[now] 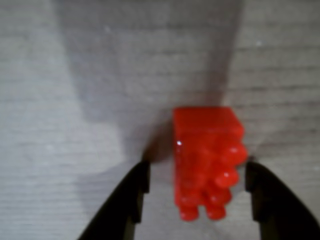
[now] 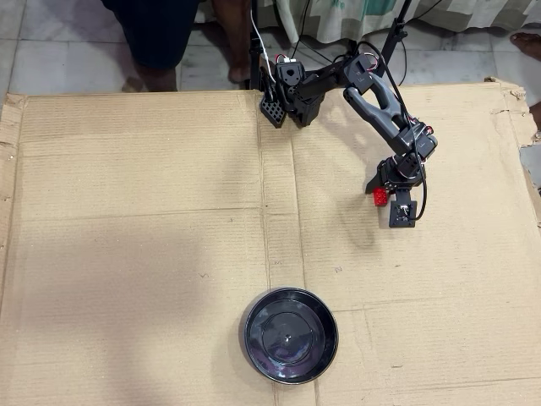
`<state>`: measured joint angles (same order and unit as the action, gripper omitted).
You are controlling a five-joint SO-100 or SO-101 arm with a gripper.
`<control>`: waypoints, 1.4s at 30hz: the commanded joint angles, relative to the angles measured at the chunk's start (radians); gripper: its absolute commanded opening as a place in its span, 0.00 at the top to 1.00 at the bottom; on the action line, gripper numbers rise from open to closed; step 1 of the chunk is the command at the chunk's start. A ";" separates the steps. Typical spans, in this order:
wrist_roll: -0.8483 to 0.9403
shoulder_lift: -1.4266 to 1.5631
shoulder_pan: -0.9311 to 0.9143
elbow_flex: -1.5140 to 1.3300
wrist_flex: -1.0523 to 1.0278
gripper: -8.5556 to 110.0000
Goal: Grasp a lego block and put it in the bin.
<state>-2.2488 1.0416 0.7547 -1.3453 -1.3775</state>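
The step now looks like the grab. The hand (image 1: 197, 187) is open, with one black finger on each side of the lego block (image 1: 207, 160), and it holds nothing yet. To do this well, the hand should come down a little more so the fingers reach past the middle of the block, then close slowly and evenly. The block sits nearer the right finger in the wrist view, so the hand should slide a bit to the right first. That way both fingers meet the block together and it does not get pushed or tipped. The bumpy side faces up, and a soft squeeze is best, or the block may slip.

In the wrist view the red block lies on the cardboard (image 1: 60, 100) between the two fingers, with a gap on the left and almost none on the right. I cannot tell if the right finger touches it.

In the overhead view the lego block (image 2: 379, 196) is at the right, under the arm's tip. The bin (image 2: 250, 338) is well apart from it, nearer and to the left, and it is empty.
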 commanded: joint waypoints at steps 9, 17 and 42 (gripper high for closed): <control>-0.003 0.005 -0.017 0.035 0.008 0.83; -0.003 0.008 -0.031 0.034 0.009 0.93; 0.005 0.005 -0.319 0.399 0.124 0.93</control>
<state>-2.2488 1.0354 0.4709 -0.9971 -1.3039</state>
